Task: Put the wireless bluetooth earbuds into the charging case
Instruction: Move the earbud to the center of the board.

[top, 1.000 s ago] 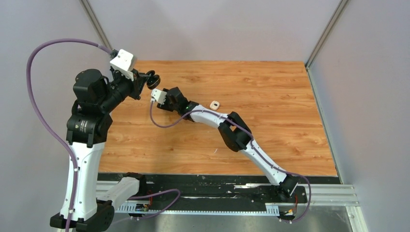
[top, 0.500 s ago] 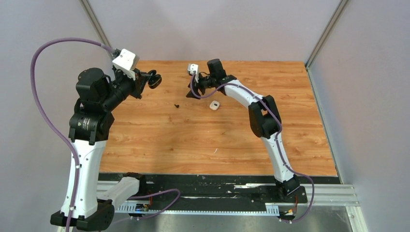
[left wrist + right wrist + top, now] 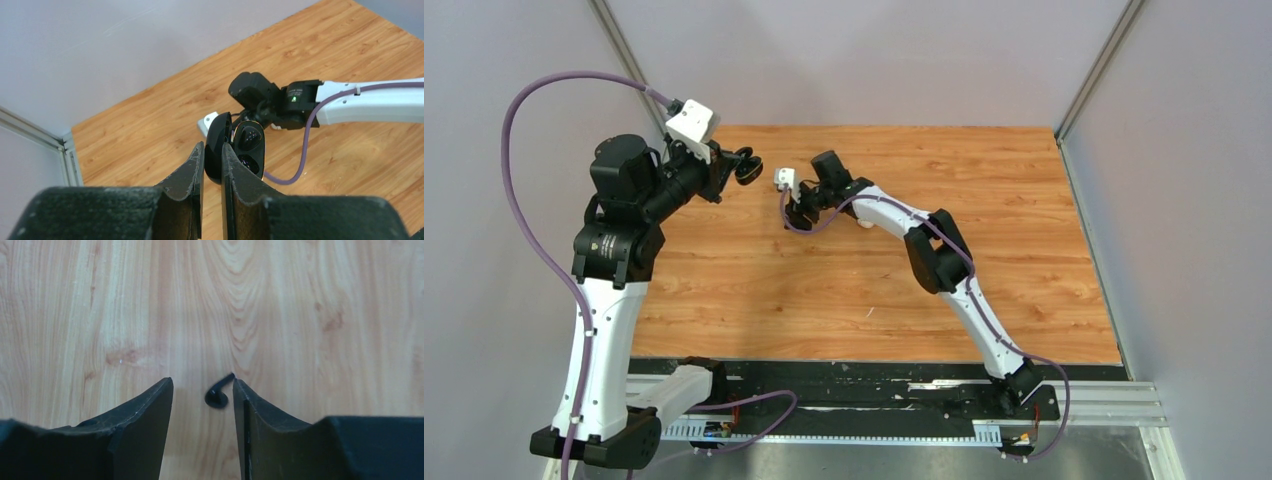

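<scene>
Wood table (image 3: pixel 1044 250) fills the top view. At its 9 o'clock edge the left arm (image 3: pixel 609 260) stands tall with its wrist bent toward 2 o'clock. It holds a black case (image 3: pixel 746 166) up off the table, over the 10 o'clock corner. In the left wrist view the left jaws are closed tight on one half of that case, which is hinged open. The gripped half stands on edge between the fingers (image 3: pixel 185 175). The other half swings off toward 2 o'clock and shows two glossy dark hollows. Whether anything sits in those hollows I cannot tell.

At 4 o'clock of the case, the right arm (image 3: pixel 939 260) stretches from its base at 5 o'clock across the table. It ends between the centre and the 10 o'clock corner, wrist low over the wood. The right wrist view looks straight down. The right jaws stand part open and hold nothing, and a black earbud (image 3: pixel 217 397) lies on the wood in the gap. Its round head sits nearer the 3 o'clock finger (image 3: pixel 250 410) than the 9 o'clock one. Its stem points to 1 o'clock and the tip reaches that finger's inner edge; touching or only just beside, I cannot tell.

A pale scrap (image 3: pixel 870 312) lies on the table at 6 o'clock of centre, well apart from both jaws.
</scene>
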Robot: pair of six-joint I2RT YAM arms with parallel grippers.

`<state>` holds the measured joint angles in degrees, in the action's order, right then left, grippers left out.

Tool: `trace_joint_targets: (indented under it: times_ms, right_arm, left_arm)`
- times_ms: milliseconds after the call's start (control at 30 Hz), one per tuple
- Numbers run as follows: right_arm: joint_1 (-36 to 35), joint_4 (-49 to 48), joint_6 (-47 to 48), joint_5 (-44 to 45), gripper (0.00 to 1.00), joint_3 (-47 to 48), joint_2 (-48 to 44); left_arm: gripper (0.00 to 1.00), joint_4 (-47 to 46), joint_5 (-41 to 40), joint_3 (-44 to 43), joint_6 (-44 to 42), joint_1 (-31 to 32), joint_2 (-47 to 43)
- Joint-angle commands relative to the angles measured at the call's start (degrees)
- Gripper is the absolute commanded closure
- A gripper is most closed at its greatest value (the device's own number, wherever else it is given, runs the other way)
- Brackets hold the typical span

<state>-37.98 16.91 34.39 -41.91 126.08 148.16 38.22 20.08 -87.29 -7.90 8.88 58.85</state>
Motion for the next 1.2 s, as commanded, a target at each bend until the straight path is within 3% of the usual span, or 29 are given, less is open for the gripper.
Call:
trace_joint_targets:
  times_ms: [0,567,1167]
  right_arm:
    - [-1.34,-0.22,0.23,4.56,0.53,4.15,2.11]
    - [-1.57,0.02,4.16,2.01,0.54,3.47,1.03]
    - [1.62,-3.37,4.56,1.29,0.45,-0.91,-2.12]
  left_arm:
    - [1.0,-0.96,0.84,-2.01,-0.79,-0.27,-0.35]
    - [1.0,0.0,0.57,-1.42,-0.51,-0.28,-1.89]
    - [1.0,-0.95,1.58,-0.62,0.11,-0.28,-1.97]
